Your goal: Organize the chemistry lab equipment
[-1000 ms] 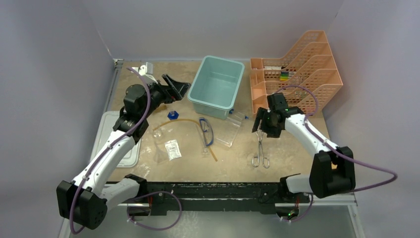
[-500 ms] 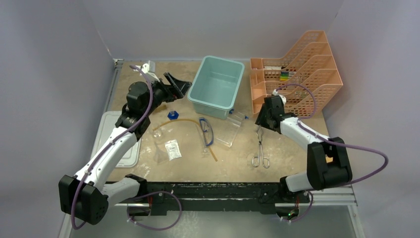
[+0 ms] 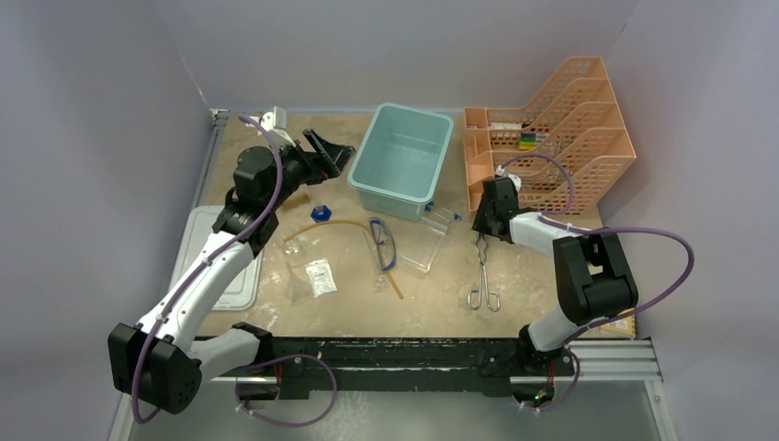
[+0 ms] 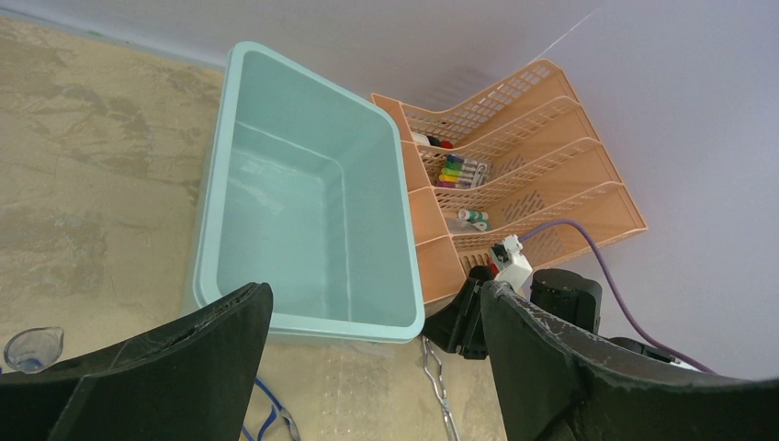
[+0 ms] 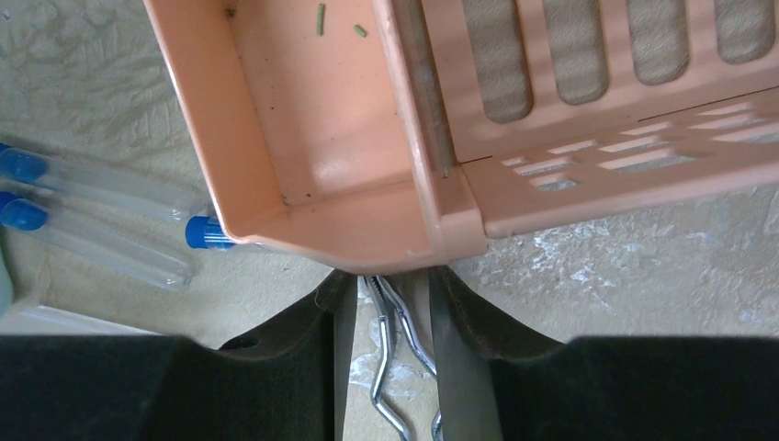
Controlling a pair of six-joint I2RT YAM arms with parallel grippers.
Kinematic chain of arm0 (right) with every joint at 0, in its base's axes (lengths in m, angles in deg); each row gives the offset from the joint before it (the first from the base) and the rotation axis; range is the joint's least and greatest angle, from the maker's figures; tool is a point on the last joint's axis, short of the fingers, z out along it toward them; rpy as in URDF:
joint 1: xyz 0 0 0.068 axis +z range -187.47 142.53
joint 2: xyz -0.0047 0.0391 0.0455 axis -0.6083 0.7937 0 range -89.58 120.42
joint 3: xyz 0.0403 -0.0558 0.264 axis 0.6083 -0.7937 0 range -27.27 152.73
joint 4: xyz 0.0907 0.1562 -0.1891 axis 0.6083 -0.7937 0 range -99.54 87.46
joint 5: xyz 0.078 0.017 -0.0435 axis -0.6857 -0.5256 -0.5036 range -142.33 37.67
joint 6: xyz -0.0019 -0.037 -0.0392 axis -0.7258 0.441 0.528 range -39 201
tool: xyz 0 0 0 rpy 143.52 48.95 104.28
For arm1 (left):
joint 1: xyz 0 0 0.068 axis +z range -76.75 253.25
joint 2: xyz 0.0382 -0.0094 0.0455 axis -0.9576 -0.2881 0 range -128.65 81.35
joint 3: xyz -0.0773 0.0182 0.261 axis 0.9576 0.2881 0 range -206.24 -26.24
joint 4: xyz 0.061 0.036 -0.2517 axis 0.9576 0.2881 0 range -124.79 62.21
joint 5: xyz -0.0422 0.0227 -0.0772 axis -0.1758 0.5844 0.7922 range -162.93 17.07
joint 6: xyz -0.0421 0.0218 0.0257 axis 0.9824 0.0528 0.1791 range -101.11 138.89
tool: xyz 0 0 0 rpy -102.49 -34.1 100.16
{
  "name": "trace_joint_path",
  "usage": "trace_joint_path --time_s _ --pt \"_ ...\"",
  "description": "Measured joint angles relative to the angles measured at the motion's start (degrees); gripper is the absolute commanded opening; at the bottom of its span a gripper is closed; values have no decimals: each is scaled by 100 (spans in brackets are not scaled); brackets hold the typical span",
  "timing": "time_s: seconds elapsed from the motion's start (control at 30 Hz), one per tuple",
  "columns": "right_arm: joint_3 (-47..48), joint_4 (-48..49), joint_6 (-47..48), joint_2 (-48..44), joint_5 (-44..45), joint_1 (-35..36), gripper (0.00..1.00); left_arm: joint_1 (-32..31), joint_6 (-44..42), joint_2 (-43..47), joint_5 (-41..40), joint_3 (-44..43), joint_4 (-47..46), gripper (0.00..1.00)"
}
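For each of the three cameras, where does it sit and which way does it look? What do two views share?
Top external: above and behind the bases, looking down on the table; the left arm and right arm show.
Left wrist: on the raised left arm, facing the teal bin and orange tray; its open jaws frame the bottom.
Right wrist: low by the tray's corner, looking down at metal tongs between its closing jaws, blue-capped tubes at left.
Shared: both wrist views show the tray and tongs.

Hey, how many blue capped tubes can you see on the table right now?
3. Two blue-capped tubes lie side by side left of the orange tray; a third shows only its cap at the tray's corner. Others may be hidden.
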Motion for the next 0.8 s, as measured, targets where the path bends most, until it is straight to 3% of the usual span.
trace_joint_path --time_s 0.13,0.4,0.8 --pt "2 66 131 35 42 0 27 0 -39 -9 -20 -42 31 83" --pt "-2 129 337 61 13 17 0 -2 -114 -7 -61 -116 70 82" --pt "-153 -354 186 -1377 11 33 0 -295 -120 -4 225 -122 76 80"
